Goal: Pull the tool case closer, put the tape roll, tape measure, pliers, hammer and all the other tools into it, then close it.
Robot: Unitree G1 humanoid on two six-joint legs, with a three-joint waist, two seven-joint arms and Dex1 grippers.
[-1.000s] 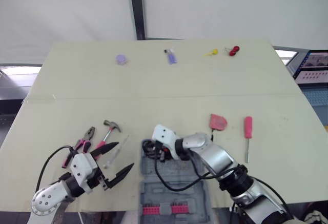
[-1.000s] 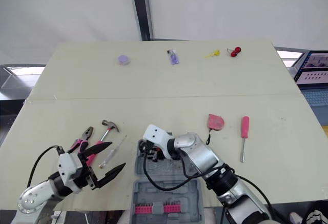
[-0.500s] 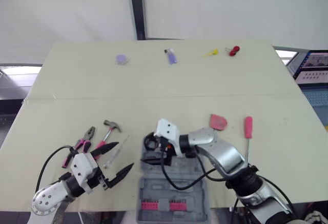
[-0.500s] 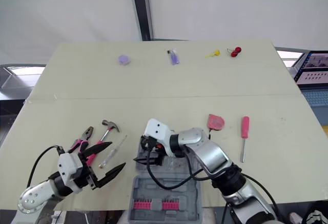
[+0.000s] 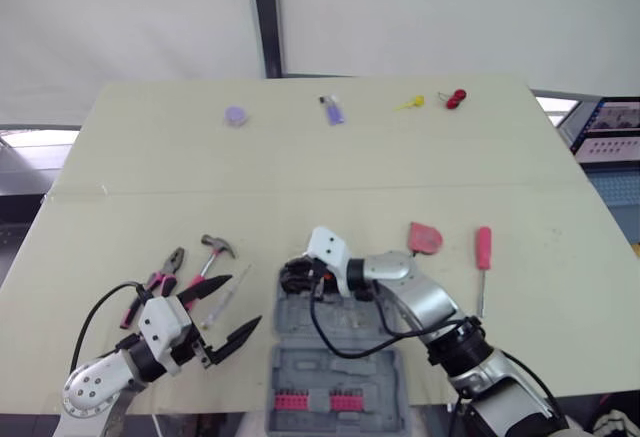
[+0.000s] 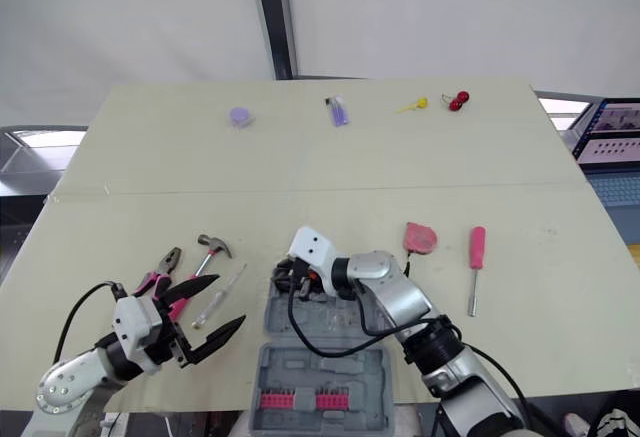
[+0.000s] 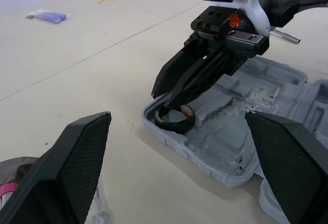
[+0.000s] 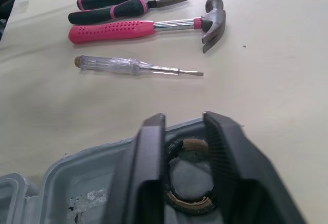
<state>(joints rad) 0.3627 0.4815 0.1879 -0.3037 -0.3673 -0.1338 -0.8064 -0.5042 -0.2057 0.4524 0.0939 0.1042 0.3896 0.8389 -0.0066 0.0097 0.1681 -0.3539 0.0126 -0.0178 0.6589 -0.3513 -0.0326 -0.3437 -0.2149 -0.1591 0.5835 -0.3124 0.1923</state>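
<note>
At about 7 o'clock on the table (image 5: pixel 300 177), the left gripper (image 5: pixel 244 301) is held above the surface with its two black fingers spread wide and nothing between them. Just beyond it, toward 8 o'clock, the pliers (image 8: pixel 128 1) and the hammer (image 8: pixel 154 26) are laid side by side, pink handles toward the robot and heads toward 1 o'clock. A clear-handled screwdriver (image 8: pixel 128 66) is laid just beside the hammer, on the side nearer the case.

At 6 o'clock the grey tool case (image 5: pixel 335 377) is seen lying open and flat, with a row of pink bits (image 5: pixel 310 402) in the half nearest the robot. In the far half, at the 10 o'clock corner, the tape roll (image 7: pixel 174 126) is set down inside the tray. The right gripper (image 5: pixel 292 279) is lowered over it, and its fingers (image 8: pixel 151 162) are drawn narrow above the roll.

At 1 to 2 o'clock from the case, the pink tape measure (image 5: pixel 425 238) is found on the bare table, and a pink-handled screwdriver (image 5: pixel 483 253) is laid near it, further toward 3 o'clock, with its tip toward the robot.

Along the far edge, from 11 to 1 o'clock, a purple disc (image 5: pixel 235 115), a small purple item (image 5: pixel 332 109), a yellow item (image 5: pixel 411 103) and a red item (image 5: pixel 456 98) are spread out.
</note>
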